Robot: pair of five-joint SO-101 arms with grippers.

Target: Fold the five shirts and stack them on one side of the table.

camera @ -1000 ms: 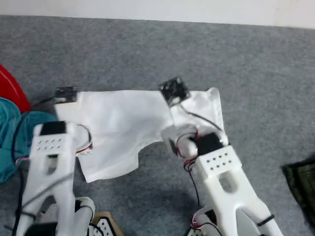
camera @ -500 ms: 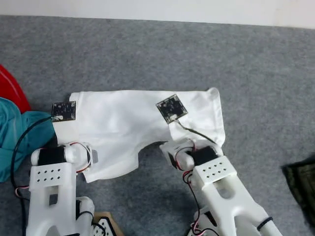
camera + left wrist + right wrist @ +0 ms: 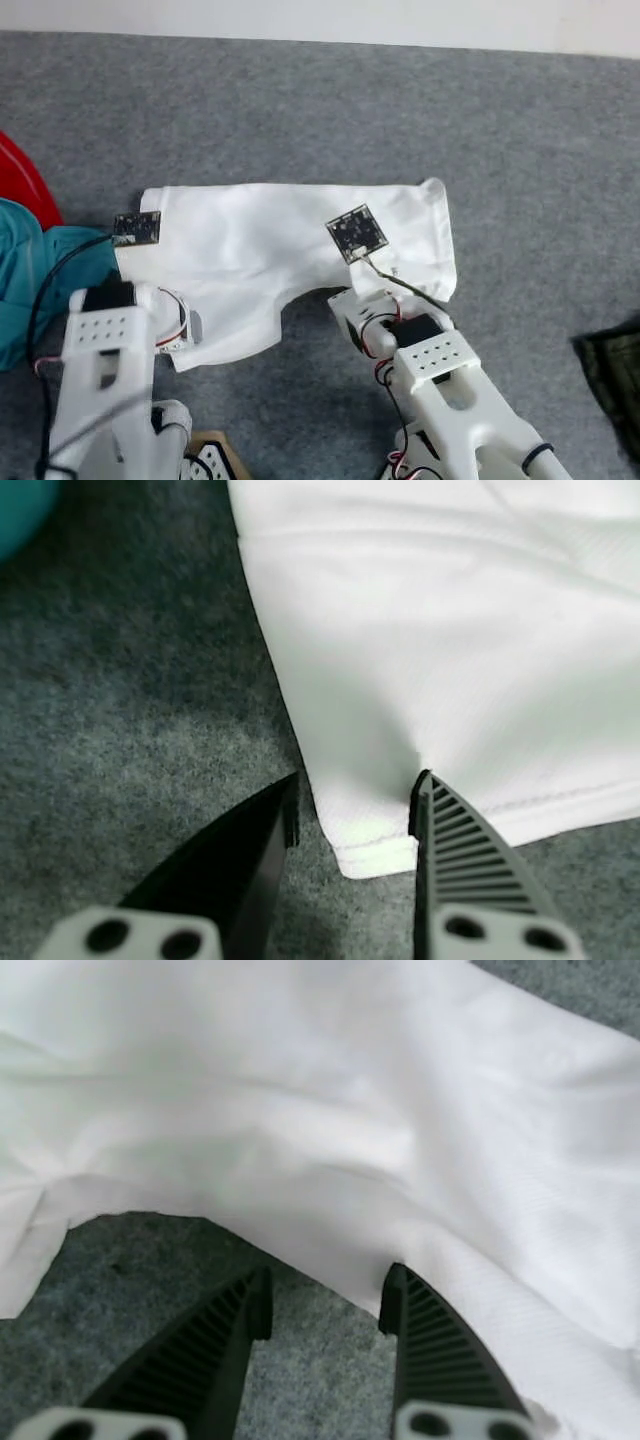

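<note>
White shirt (image 3: 290, 240): it lay spread flat on the grey desk (image 3: 300, 110), a little left of the middle. Its long axis ran from left to right.
Left end effector (image 3: 355, 800): the jaws stood moderately open and held nothing. The near left corner of the shirt lay in the gap between them. One finger was over the cloth and the other was on the desk just beside the left edge.
Right end effector (image 3: 325, 1295): the jaws were also open and empty. It was at the near hem, on the right part of the shirt, and the hem passed just in front of the fingertips.
Key relation: the shirt lay to the far side of both end effectors, and each arm was at its own end of the near edge. The left one seemed to me better placed, because the corner was already between its jaws.
Next move, as I judge: to close on the near edge and carry it to the far side.
Other cloth: a teal shirt (image 3: 30, 270) lay at the left edge and a dark cloth (image 3: 615, 375) at the right edge, both well apart from the right arm.
</note>
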